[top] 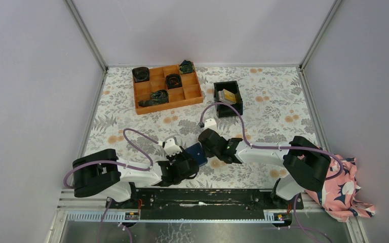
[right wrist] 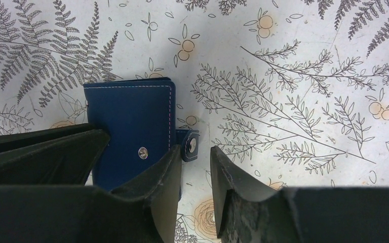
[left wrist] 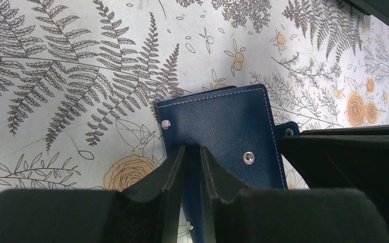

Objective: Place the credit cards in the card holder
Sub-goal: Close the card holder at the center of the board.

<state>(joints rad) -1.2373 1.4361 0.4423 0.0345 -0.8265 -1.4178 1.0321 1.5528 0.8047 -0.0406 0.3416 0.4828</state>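
Note:
The dark navy card holder (top: 196, 153) lies on the floral table cover between my two grippers, with its snap tab (right wrist: 190, 144) loose at its right side. My left gripper (top: 185, 164) is shut on the holder's near edge; blue leather fills the narrow gap between its fingers (left wrist: 192, 152). My right gripper (top: 214, 145) is open, one finger over the holder's (right wrist: 131, 116) right edge, the tab just ahead of the gap (right wrist: 195, 154). The credit cards (top: 228, 95), yellow-orange and grey, lie in the black bin (top: 229, 107).
An orange compartment tray (top: 144, 98) with dark items stands at the back left. A pink floral cloth (top: 340, 190) hangs at the right arm's base. Grey walls enclose the table. The right gripper's body (left wrist: 344, 167) shows beside the holder (left wrist: 223, 121) in the left wrist view.

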